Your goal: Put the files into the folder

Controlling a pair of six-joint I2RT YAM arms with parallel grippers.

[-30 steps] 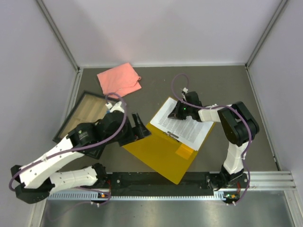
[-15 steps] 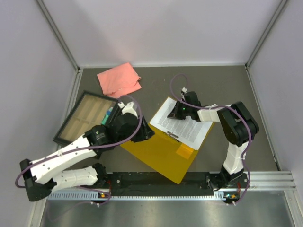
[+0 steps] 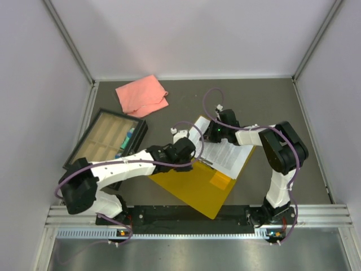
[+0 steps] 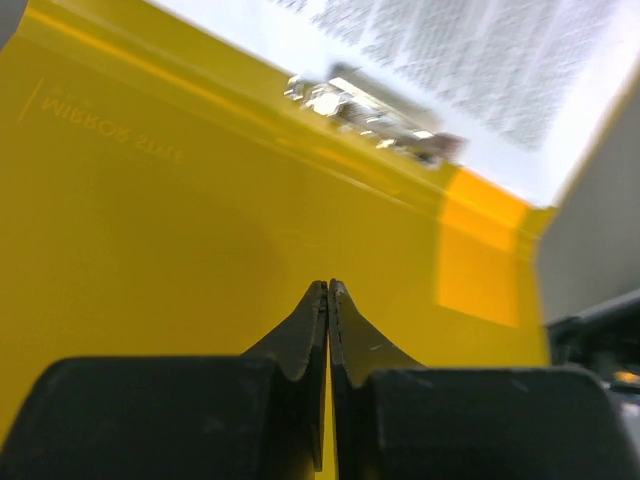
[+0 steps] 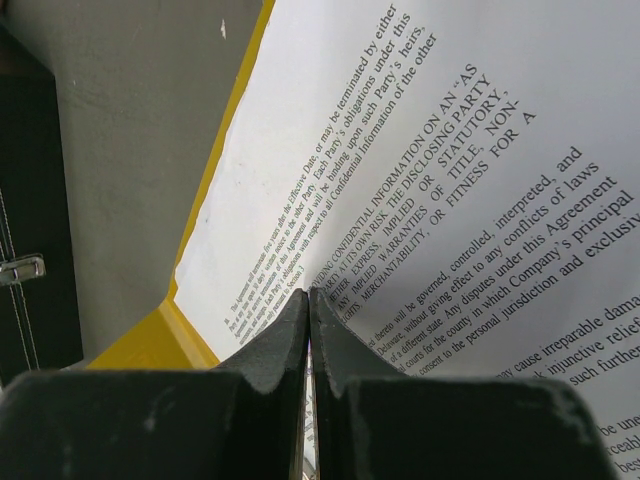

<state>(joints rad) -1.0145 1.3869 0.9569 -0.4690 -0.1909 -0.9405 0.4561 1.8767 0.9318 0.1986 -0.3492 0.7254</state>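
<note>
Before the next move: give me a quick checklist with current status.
1. Files lying on the open folder: ok.
2. Metal clip clamping the files: cannot tell.
3. Left pincer shut, tips over the folder's yellow cover: ok; whether it grips the cover: cannot tell.
4. Right pincer shut, tips at the files: ok.
5. Folder closed over the files: not ok, it lies open.
</note>
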